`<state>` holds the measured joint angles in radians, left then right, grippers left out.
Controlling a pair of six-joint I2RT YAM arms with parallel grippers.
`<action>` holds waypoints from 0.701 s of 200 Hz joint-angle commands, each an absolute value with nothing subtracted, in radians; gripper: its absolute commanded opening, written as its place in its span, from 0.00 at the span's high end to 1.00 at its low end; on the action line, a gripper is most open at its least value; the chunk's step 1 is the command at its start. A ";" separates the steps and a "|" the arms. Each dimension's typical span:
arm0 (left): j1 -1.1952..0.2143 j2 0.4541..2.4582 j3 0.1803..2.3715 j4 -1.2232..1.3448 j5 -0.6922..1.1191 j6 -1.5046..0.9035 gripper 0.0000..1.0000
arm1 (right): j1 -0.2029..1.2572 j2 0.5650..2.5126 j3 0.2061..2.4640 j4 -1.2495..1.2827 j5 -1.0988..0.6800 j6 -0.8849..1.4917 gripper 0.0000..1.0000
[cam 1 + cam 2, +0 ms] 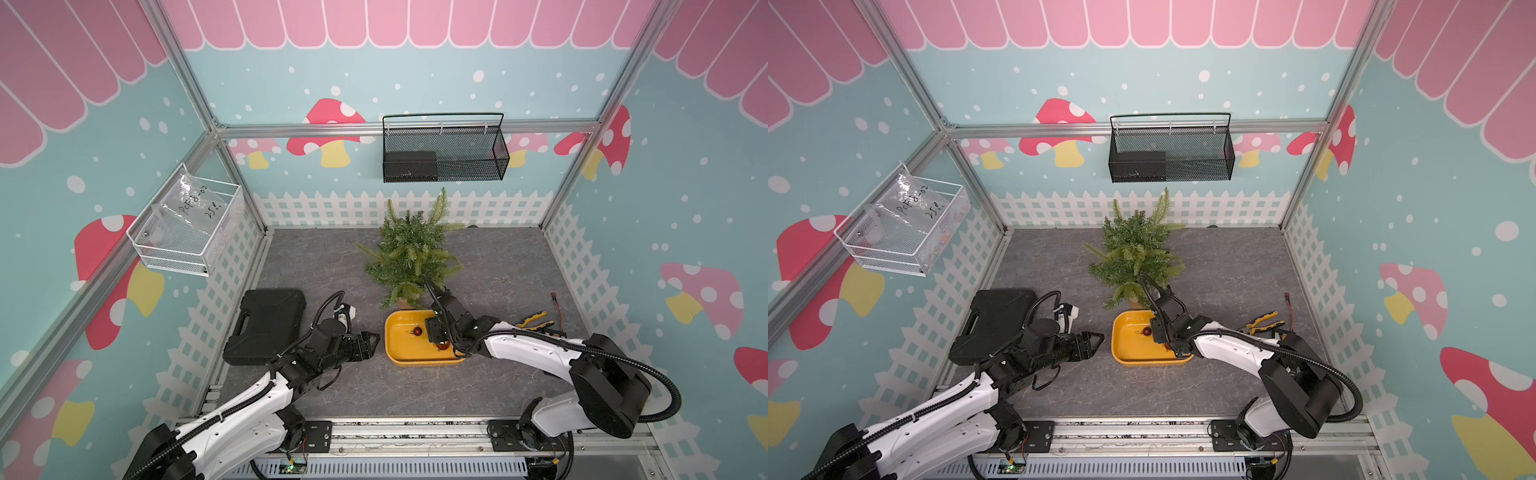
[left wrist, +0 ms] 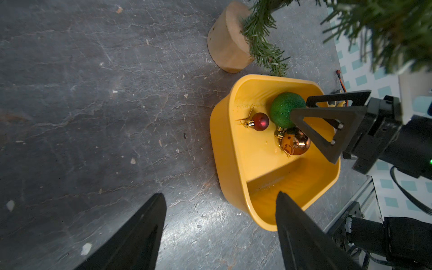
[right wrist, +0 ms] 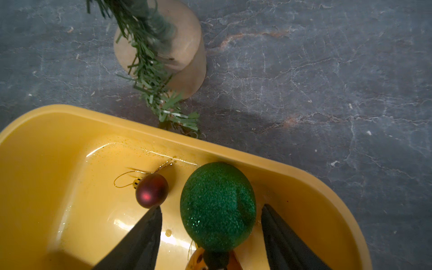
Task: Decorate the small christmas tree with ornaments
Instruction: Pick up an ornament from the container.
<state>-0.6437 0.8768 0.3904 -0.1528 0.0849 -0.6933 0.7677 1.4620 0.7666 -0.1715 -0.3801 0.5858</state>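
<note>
Only wrist views show the green ornament (image 3: 217,205), seemingly loose within right gripper (image 3: 211,207).

**Three balls in the tray, right gripper at the green one**

The yellow tray (image 2: 223,161) holds a green ball (image 2: 281,107), a red ball (image 2: 260,121) and a copper ball (image 2: 295,143), all close together. The right gripper (image 2: 300,106) reaches into the tray, its fingers apart about the green ball. The tree base (image 2: 226,44) stands just outside the tray, and a branch (image 2: 261,42) droops to the rim. The left gripper (image 2: 219,195) is spread wide, with one finger over the tray's corner.
</note>
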 commanded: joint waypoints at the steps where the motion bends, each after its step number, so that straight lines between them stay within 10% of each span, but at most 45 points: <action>1: -0.648 0.873 0.377 -0.155 0.069 -0.706 0.24 | 0.775 1.486 0.778 -0.170 -0.318 0.606 0.31; 140: -0.648 0.890 0.397 -0.149 0.058 -0.716 0.24 | 0.785 1.541 0.748 -0.140 -0.334 0.603 0.35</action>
